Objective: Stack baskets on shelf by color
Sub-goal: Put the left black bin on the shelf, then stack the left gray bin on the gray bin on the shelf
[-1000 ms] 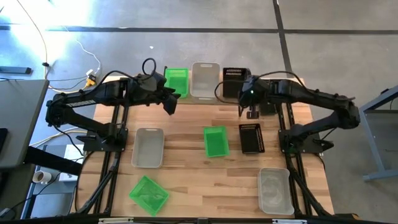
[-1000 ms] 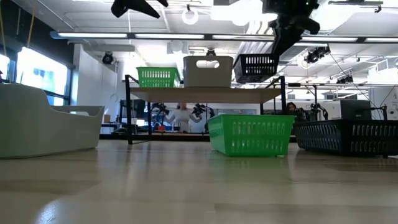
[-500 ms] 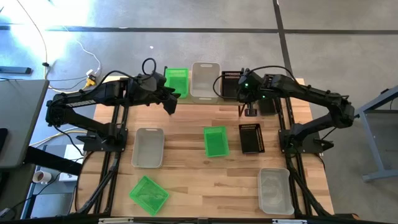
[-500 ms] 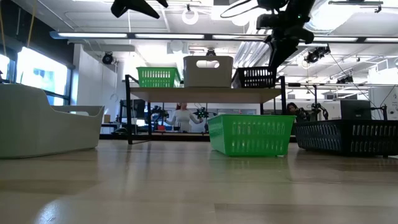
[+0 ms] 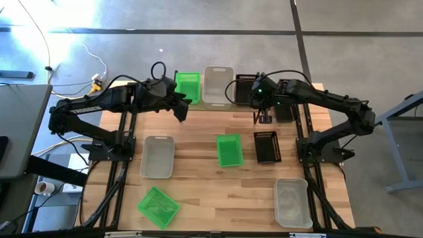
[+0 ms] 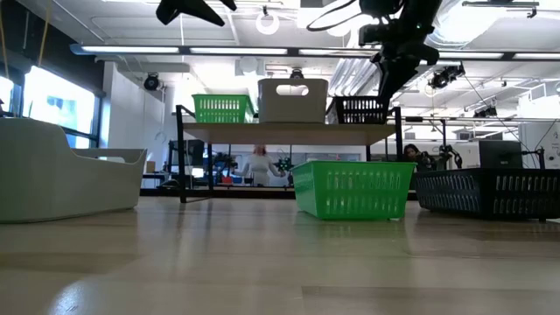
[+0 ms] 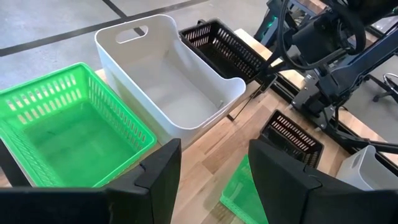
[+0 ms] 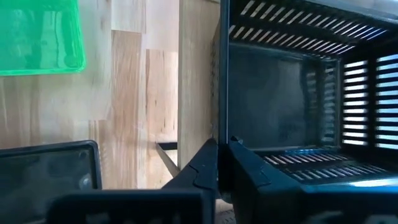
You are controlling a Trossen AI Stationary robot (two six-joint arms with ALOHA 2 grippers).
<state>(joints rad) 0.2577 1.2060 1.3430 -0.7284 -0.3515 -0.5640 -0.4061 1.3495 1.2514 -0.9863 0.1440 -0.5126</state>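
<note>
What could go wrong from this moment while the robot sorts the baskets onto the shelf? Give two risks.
1. The right gripper is just opening at the wall of the black basket, which sits near the end of the shelf. A careless pull could tip the basket or drag it off.
2. The open left gripper hovers close by, near the green basket. The arms might collide.

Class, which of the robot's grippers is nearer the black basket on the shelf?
Right. The right gripper is at the rim of the black basket on the shelf; the left gripper hovers beyond the green basket.
</note>
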